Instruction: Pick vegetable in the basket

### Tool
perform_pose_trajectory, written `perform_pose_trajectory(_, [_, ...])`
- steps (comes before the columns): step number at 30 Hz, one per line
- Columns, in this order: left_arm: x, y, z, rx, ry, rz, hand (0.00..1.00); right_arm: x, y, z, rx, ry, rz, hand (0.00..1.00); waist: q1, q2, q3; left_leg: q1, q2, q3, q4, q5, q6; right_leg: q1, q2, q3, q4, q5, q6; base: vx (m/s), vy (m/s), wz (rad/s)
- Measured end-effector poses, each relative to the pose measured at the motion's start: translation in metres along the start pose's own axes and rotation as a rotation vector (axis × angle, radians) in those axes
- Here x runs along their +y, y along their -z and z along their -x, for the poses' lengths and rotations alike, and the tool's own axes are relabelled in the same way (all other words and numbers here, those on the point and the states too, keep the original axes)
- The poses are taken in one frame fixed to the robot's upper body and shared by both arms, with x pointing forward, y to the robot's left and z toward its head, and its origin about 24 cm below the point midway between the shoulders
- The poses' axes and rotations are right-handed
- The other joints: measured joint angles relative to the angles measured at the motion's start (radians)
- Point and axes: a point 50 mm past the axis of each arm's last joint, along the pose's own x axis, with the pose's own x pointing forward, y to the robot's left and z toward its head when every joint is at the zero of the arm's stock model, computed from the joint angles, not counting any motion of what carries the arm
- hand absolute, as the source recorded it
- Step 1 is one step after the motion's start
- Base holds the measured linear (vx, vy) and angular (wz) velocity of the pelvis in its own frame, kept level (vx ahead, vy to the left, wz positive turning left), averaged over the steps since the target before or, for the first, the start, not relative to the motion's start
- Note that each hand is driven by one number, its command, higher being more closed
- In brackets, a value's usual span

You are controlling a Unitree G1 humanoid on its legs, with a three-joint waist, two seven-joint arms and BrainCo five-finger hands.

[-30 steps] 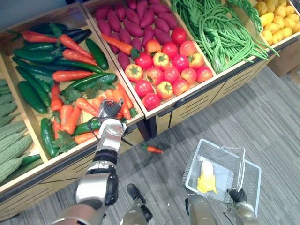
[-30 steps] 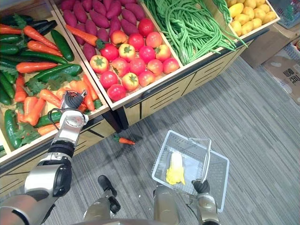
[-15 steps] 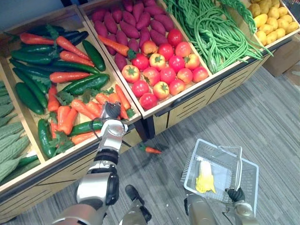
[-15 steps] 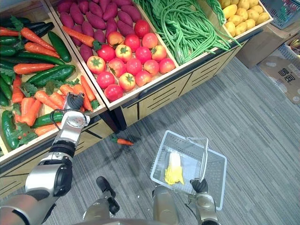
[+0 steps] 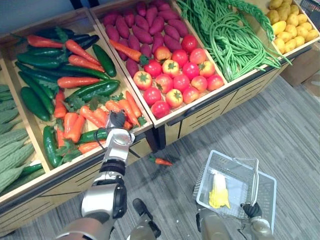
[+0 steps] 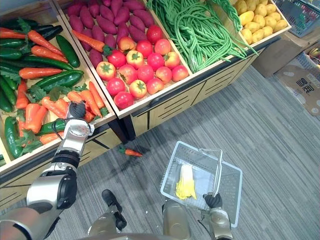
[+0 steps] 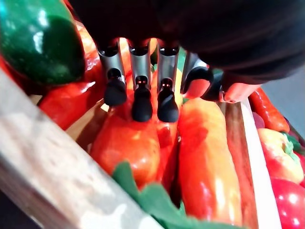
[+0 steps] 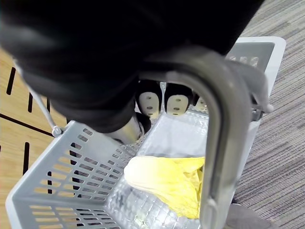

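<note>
My left hand [image 5: 118,120] reaches into the wooden bin of carrots [image 5: 95,116] and cucumbers, at the bin's front right corner. In the left wrist view its fingers [image 7: 141,90] are extended, their dark tips resting on an orange carrot [image 7: 126,143], with the thumb beside a second carrot [image 7: 207,162]. Nothing is gripped. My right hand [image 6: 214,201] is curled round the grey handle [image 8: 224,138] of a pale wire basket [image 5: 235,161] hanging low over the floor. A yellow-white leafy vegetable [image 5: 218,184] lies in it.
One small carrot [image 5: 161,161] lies on the grey floor between the stand and the basket. The stand's other bins hold tomatoes [image 5: 175,80], purple sweet potatoes [image 5: 142,30], long green beans [image 5: 225,30] and yellow fruit [image 5: 292,27]. A wooden rim [image 7: 57,191] fronts the carrot bin.
The view shifts slightly. My left hand stays on the carrots at the bin's corner, and the right hand still holds the basket handle.
</note>
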Motion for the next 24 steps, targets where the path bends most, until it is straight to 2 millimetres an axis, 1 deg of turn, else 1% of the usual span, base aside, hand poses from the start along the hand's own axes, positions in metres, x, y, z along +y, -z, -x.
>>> perform_pose_trajectory(4, [0.0043, 0.0008, -0.0012, 0.043, -0.028, 0.128, 0.0, 0.0002, -0.0002, 0.0, -0.001, 0.0, -0.001, 1.0, -0.005, 0.0, 0.0, -0.002, -0.001, -0.001, 0.0, 0.0, 0.0, -0.001, -0.002, -0.002, 0.0, 0.0, 0.0, 0.0, 0.0, 0.0])
perform_pose_trajectory(9, [0.0, -0.0028, 0.0025, 0.068, -0.069, 0.236, 0.0, 0.0002, -0.0004, 0.0, -0.002, 0.001, -0.002, 1.0, -0.01, 0.0, 0.0, -0.014, -0.003, -0.008, 0.0, 0.001, 0.001, -0.009, -0.002, -0.008, 0.0, 0.0, 0.0, 0.02, -0.014, 0.03])
perform_pose_trajectory(16, [0.0014, -0.0024, 0.003, 0.083, -0.102, 0.272, 0.0, -0.0001, -0.0015, -0.0002, -0.007, 0.004, -0.003, 1.0, -0.011, 0.0, 0.0, -0.015, -0.004, 0.003, 0.0, 0.004, 0.002, -0.017, 0.001, 0.0, 0.001, 0.0, 0.0, 0.03, -0.013, -0.04])
perform_pose_trajectory(17, [0.0013, -0.0023, 0.0033, 0.094, -0.109, 0.307, 0.0, -0.0001, -0.0015, -0.0002, -0.007, 0.004, -0.004, 1.0, -0.011, 0.0, 0.0, -0.015, -0.004, 0.003, 0.0, 0.004, 0.002, -0.017, 0.001, 0.001, 0.0, 0.0, 0.0, 0.03, -0.017, -0.02])
perform_pose_trajectory(22, [-0.0006, -0.0032, 0.0051, 0.095, -0.128, 0.325, 0.0, -0.0002, -0.0014, -0.0002, -0.006, 0.005, -0.004, 1.0, -0.012, 0.0, 0.0, -0.014, -0.004, 0.003, 0.0, 0.004, 0.002, -0.017, 0.001, 0.001, 0.0, 0.0, 0.0, 0.01, -0.004, 0.0])
perform_pose_trajectory(24, [-0.0011, -0.005, 0.0075, 0.091, -0.142, 0.366, 0.0, -0.0003, -0.0013, -0.0001, -0.006, 0.006, -0.004, 1.0, -0.012, 0.0, 0.0, -0.014, -0.005, 0.003, 0.0, 0.004, 0.002, -0.016, 0.0, 0.001, 0.0, 0.0, 0.0, 0.0, 0.0, 0.0])
